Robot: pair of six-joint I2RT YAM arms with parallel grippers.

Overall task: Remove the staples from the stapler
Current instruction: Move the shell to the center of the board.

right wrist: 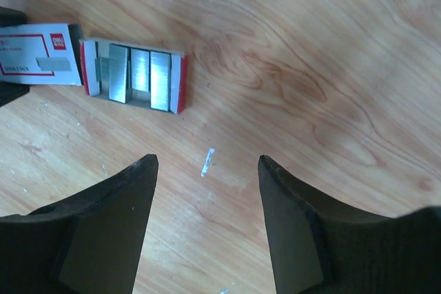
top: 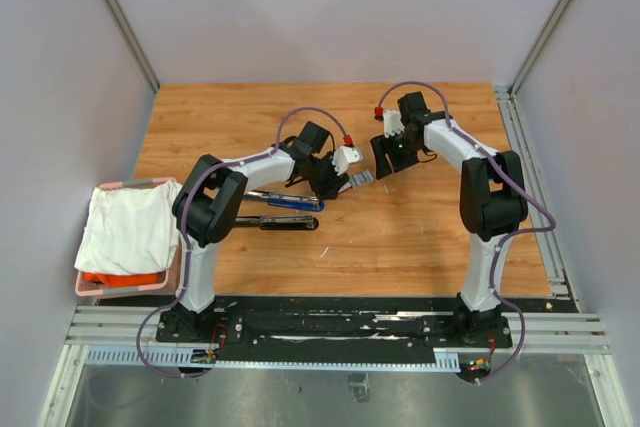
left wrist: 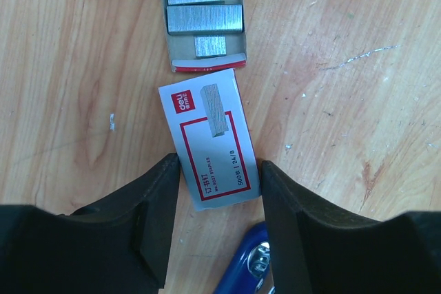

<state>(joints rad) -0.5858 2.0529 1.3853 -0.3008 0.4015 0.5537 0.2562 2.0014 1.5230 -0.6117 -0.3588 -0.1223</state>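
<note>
**Staples** (left wrist: 204,18): 4 short silvery bars lie in the open, red-edged tray (left wrist: 207,67) of their box. The tray is straight ahead of the left jaws, and ahead and to the left of the right jaws.

**Sleeve** (left wrist: 210,142) of the box: white card with a red frame, flat on the tabletop (left wrist: 358,101). Its near end sits between the left jaws and its far end is just beside the tray.

**Left jaws:** they stand against both long edges of the sleeve. Whether they already pinch it cannot be told.

**Stapler** (left wrist: 249,265): blue, just behind the tips of the left jaws.

**Right jaws:** spread wide, holding nothing, above bare wood.

**Step in hand, as it looks from here:** bars already lie in the tray, so this appears to be the taking of the sleeve.

**Next move:** it calls for a firm, level pinch on the thin card. A straight slide toward the tray should follow, without nudging the loose bars.
</note>
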